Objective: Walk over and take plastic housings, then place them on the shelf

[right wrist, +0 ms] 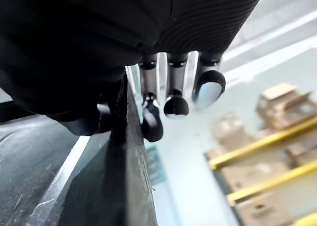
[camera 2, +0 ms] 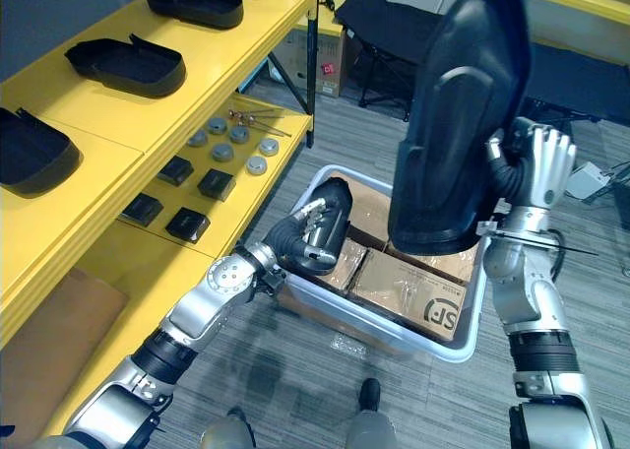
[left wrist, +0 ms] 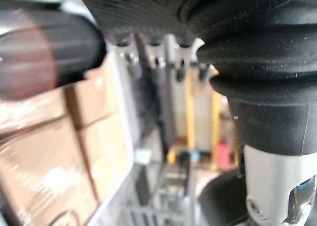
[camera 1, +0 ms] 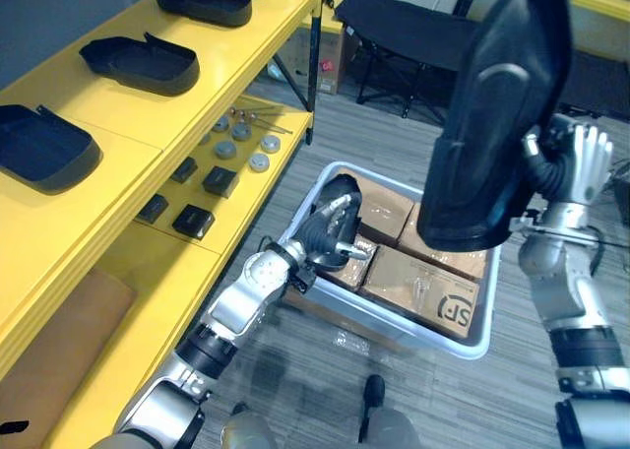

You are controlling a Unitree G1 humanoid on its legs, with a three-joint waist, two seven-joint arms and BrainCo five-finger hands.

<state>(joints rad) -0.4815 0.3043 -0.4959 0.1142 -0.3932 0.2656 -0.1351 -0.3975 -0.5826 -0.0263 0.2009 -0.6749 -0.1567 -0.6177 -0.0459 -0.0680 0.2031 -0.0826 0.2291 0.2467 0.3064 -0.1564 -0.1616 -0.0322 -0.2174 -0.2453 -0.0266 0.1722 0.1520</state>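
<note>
A: Step?
B: Carry. 1 plastic housing (camera 1: 502, 114) is up, upright. The right hand (camera 1: 586, 163) pinches its edge, fingers one side, thumb the other.
A: Next?
B: My read: bring it down to the left hand (camera 1: 335, 227) and let that hand grip its lower edge.
A: Left hand?
B: Above the bin (camera 1: 463, 346) and the boxes (camera 1: 413, 282). It's open.

The yellow shelf (camera 1: 246, 45) carries black housings (camera 1: 138, 65) on top, small black boxes (camera 1: 219, 180) and grey discs (camera 1: 225, 149) below.
</note>
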